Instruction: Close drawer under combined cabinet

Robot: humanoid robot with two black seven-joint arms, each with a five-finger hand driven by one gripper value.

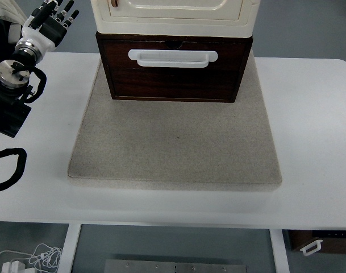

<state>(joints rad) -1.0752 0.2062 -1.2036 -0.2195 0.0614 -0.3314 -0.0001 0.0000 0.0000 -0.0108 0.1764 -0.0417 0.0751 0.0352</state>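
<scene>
Cabinet (175, 12), cream-coloured, is sitting at the top centre on 1 dark wooden drawer unit. The 1 drawer (174, 77) beneath it is showing its brown front with 1 white handle (173, 58), and the front is lying about level with the unit's face, so it is looking pushed in. The whole piece is resting on the far edge of 1 grey mat (175, 142), which is lying on the white desk (315, 131). Only 1 arm is showing: the left robot hand (50, 18) is hovering at the upper left, beside the cabinet and apart from it, its dark fingers (67, 15) stretched out and spread, gripping nothing. Black cables (8, 168) are looping along the left edge. Below the desk, at the lower right, 1 more white handle (311, 247) is showing on a brown piece.
</scene>
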